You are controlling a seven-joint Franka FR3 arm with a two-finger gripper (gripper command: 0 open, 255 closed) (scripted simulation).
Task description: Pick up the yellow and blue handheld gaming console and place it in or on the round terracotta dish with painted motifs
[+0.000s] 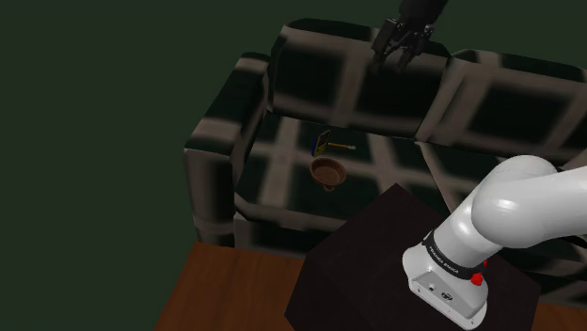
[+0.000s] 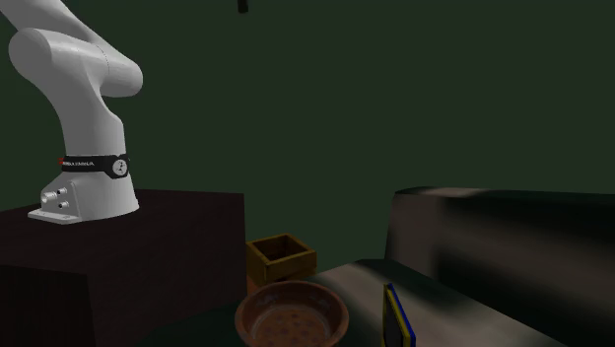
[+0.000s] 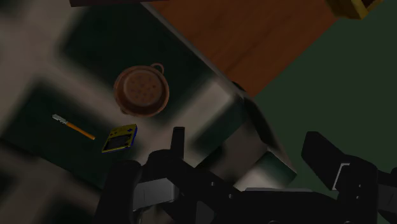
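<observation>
The yellow and blue handheld console (image 1: 321, 145) lies on the seat of a dark checked sofa (image 1: 282, 179), beside the round terracotta dish (image 1: 327, 171). From the hand camera, the console (image 3: 119, 138) sits close to the dish (image 3: 141, 91), which has a speckled inside and a small loop at its rim. In the second exterior view the dish (image 2: 293, 315) is at the bottom, with the console (image 2: 396, 315) seen edge-on to its right. My gripper (image 1: 399, 52) hangs high over the sofa's backrest, far from both. Its fingers (image 3: 178, 143) stand apart; the gripper (image 3: 251, 153) is open and holds nothing.
A thin orange-handled tool (image 3: 74, 127) lies on the seat by the console. A small open wooden box (image 2: 281, 258) stands beyond the dish. The sofa's arm (image 1: 209, 179) and backrest (image 1: 395, 94) wall in the seat. My dark stand (image 1: 376, 244) stands on a brown wooden floor (image 1: 235, 291).
</observation>
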